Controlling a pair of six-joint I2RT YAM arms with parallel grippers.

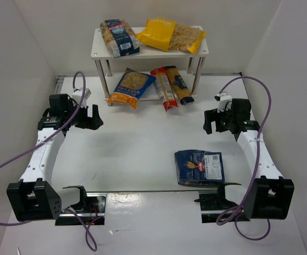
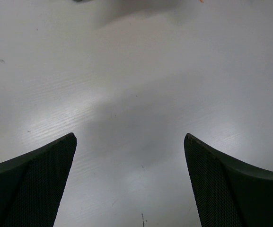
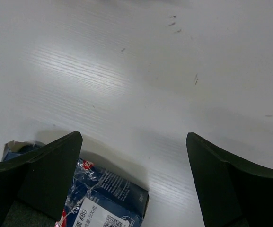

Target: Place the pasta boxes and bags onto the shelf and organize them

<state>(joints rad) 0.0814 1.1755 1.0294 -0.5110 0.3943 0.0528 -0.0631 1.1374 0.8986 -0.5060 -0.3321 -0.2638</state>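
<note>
White shelf (image 1: 204, 50) at the back, seen from above: blue-labelled clear bag (image 1: 119, 37) and yellow bag (image 1: 158, 33) lie on top, blue-and-orange bag (image 1: 132, 87) and long red and orange packets (image 1: 170, 87) stick out of the lower tier, and the flat dark blue pack (image 1: 198, 166) lies on the table (image 1: 137, 154) by my right arm. Left wrist cam — my left gripper (image 2: 129, 135) is spread wide over bare table, holding nothing. Right wrist cam — my right gripper (image 3: 134, 134) is just as wide and empty, with that pack showing beneath one finger.

Robot lab test cell; plain white walls (image 1: 31, 48) around a white table (image 1: 142, 149); purple-cabled arms (image 1: 40, 154)
</note>
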